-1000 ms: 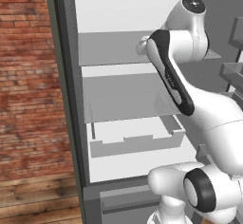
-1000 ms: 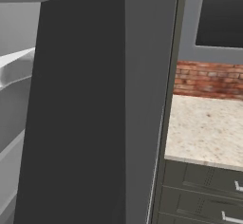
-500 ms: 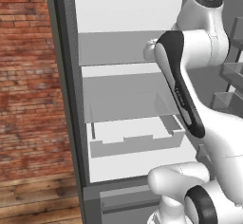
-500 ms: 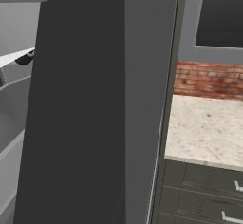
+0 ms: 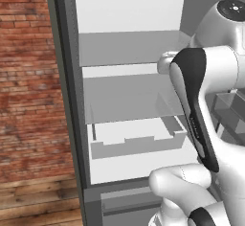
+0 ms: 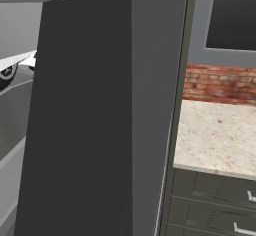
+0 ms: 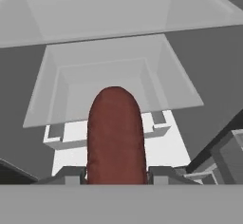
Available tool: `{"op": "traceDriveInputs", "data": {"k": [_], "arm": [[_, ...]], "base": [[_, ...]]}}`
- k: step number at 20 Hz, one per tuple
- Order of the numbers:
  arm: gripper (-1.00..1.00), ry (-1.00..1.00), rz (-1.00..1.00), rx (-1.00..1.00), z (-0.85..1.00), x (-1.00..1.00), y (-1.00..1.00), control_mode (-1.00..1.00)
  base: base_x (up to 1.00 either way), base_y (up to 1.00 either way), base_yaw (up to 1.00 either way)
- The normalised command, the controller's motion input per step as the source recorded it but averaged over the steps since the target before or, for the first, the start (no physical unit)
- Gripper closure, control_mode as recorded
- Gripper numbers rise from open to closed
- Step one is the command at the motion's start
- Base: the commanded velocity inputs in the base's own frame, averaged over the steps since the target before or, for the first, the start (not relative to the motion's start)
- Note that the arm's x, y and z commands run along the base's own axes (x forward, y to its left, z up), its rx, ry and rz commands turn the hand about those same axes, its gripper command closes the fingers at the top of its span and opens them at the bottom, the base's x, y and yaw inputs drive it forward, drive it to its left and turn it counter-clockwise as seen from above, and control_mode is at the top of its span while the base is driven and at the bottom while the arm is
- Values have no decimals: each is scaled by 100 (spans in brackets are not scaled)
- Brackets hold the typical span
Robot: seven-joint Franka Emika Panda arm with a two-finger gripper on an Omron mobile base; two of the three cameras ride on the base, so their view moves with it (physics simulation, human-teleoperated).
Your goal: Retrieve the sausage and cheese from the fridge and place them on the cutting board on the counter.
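In the hand view, the sausage [image 7: 115, 133], a dark red-brown link with a rounded end, sticks out from my gripper [image 7: 116, 173], which is shut on it. Its dark fingertips [image 7: 70, 174] press on both sides of the link. Beyond it lies the inside of the fridge [image 7: 114, 9], with a white drawer [image 7: 111, 80] below. In the left base view the open fridge [image 5: 129, 48] shows grey shelves, and my arm [image 5: 196, 105] stands before its right side. The counter [image 6: 220, 135] shows in the right base view. The cheese and the cutting board are out of view.
The fridge's dark door [image 6: 100, 115] stands open across the left of the right base view. Dark drawers with silver handles [image 6: 215, 200] sit under the beige worktop. A brick wall [image 5: 28, 76] is left of the fridge. A white drawer [image 5: 136, 139] sits low in it.
The arm has drawn back and to the right, out from the fridge shelves. A white part of it has come into sight at the left edge of the right base view.
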Motion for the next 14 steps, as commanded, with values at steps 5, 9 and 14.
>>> {"op": "traceDriveInputs", "data": {"k": [5, 9, 14], "arm": [[100, 0, 0, 0, -3, -55, -1, -100], [100, 1, 0, 1, -21, -35, 0, -100], [100, 3, 0, 2, -13, -1, -1, -100]], "base": [[0, 0, 0], [0, 0, 0], [0, 0, 0]]}}
